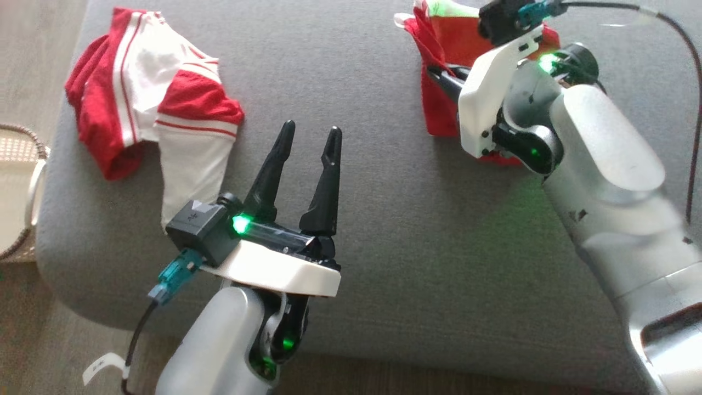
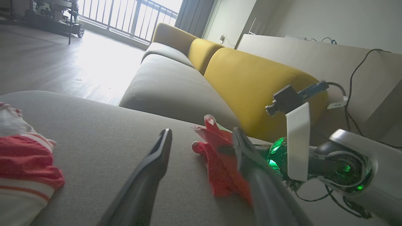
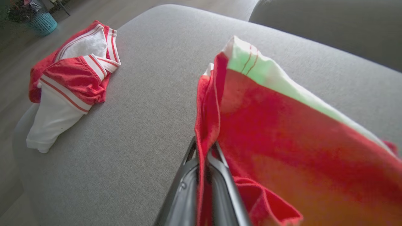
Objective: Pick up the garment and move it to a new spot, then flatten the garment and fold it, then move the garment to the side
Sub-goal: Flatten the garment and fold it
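The right gripper (image 3: 205, 147) has its jaws closed tight on the edge of the red garment (image 3: 282, 141), and the cloth hangs from them in a loose fold, with a pale inner side showing at its top. In the head view this garment is at the far right part of the grey cushion (image 1: 356, 82), partly hidden behind the right arm, and its lower part seems to touch the cushion. The left gripper (image 1: 312, 134) hovers over the near middle of the cushion with its jaws wide and nothing between them. Just beside it, on its left, lies 1 more piece of clothing, a crumpled red and white garment (image 1: 159, 109), and its white end comes close to the left wrist camera. The cushion between the 2 garments is bare grey fabric. A black cable (image 1: 692, 82) runs along the right arm. At the left edge of the head view a woven basket (image 1: 22, 164) stands on the wooden floor (image 1: 33, 44). Behind the cushion, the left wrist view shows a sofa with yellow backrests (image 2: 257, 84).
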